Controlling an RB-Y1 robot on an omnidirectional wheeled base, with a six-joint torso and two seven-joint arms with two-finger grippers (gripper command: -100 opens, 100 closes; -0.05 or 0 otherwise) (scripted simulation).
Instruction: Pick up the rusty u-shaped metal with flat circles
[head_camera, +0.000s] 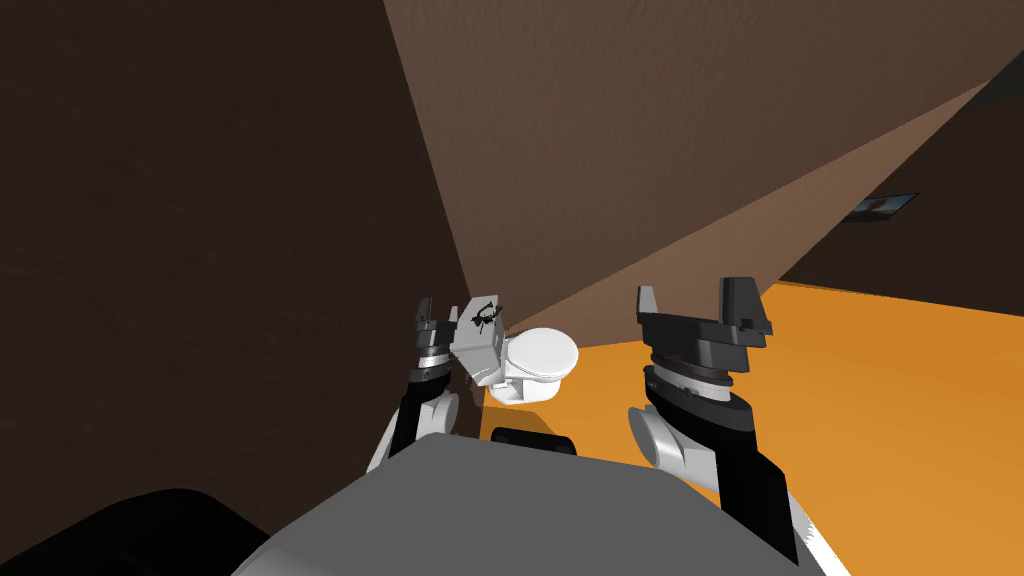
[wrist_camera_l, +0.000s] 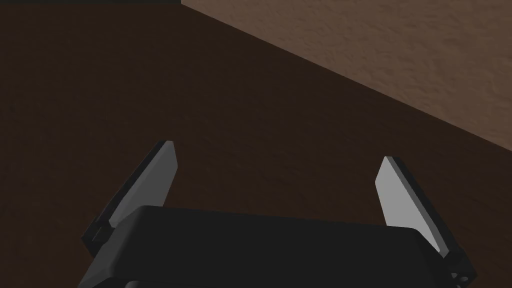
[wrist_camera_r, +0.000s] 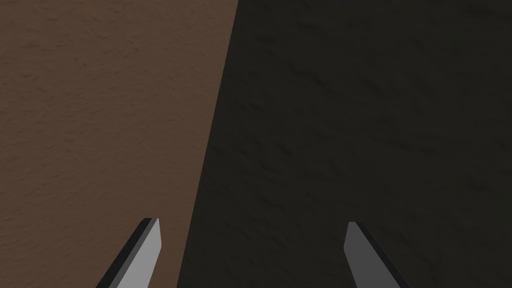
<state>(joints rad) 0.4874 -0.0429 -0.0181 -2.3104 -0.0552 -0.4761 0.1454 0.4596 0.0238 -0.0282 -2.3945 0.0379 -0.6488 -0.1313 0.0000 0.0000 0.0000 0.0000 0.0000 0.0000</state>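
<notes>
"Dark curved piece (head_camera: 485, 315): where does it lie?"

"On the flat top of the pale tank (head_camera: 478, 342) of a white toilet (head_camera: 540, 355), which stands on the orange floor (head_camera: 860, 400) in the corner of two brown walls. Its exact shape is too small to make out from the head view."

"And relative to the left end effector (head_camera: 435, 318)?"

"Just beside it, on the side facing the other arm, at about the level of the fingertips. The tank sits right against that end effector; I cannot tell whether they touch. Nothing is between its fingers."

"How do those fingers stand?"

"Spread wide. The left wrist view shows the left end effector (wrist_camera_l: 278, 152) with both grey blades well apart and bare, and the piece is not between them."

"And the right end effector (head_camera: 692, 290)?"

"Raised over the orange floor, well apart from the piece, with the toilet bowl between the two. In the right wrist view the right end effector (wrist_camera_r: 250, 222) is also spread wide and holds nothing."
</notes>
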